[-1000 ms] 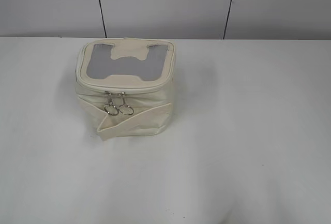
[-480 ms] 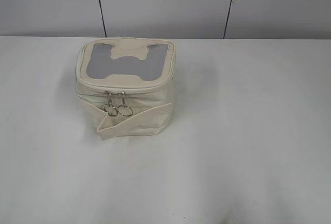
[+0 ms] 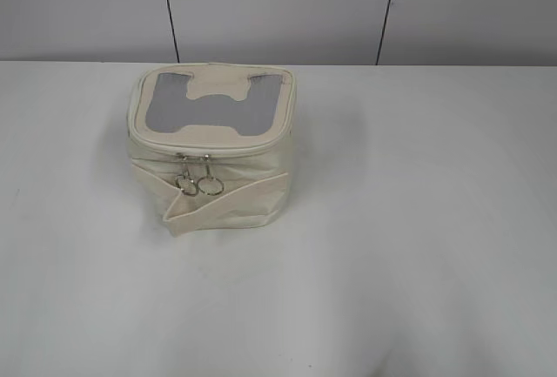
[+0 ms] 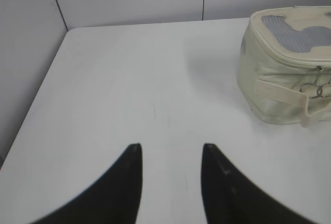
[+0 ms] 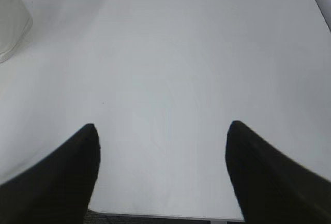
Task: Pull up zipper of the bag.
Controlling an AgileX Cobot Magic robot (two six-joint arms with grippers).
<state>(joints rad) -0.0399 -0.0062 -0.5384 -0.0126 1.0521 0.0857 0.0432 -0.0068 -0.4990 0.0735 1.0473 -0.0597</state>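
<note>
The cream-beige bag (image 3: pixel 218 187) stands on the white table at the left of middle in the exterior view, its grey-panelled lid on top. The zipper (image 3: pixel 204 149) runs around the lid rim, and its two silver ring pulls (image 3: pixel 200 185) hang side by side on the front. A flat cream strap crosses the front below them. The bag also shows in the left wrist view (image 4: pixel 274 97) at the far right, and its edge in the right wrist view (image 5: pixel 11 22) at the top left. My left gripper (image 4: pixel 170 146) is open and empty. My right gripper (image 5: pixel 163 125) is open and empty. Neither arm shows in the exterior view.
The white table (image 3: pixel 418 220) stretches around the bag. A grey panelled wall (image 3: pixel 278 7) stands behind it. The table's left edge meets a wall in the left wrist view (image 4: pixel 31 105). The table's near edge (image 5: pixel 165 217) lies just under my right gripper.
The bag's lid has not moved. No gripper shows in the earlier frames.
</note>
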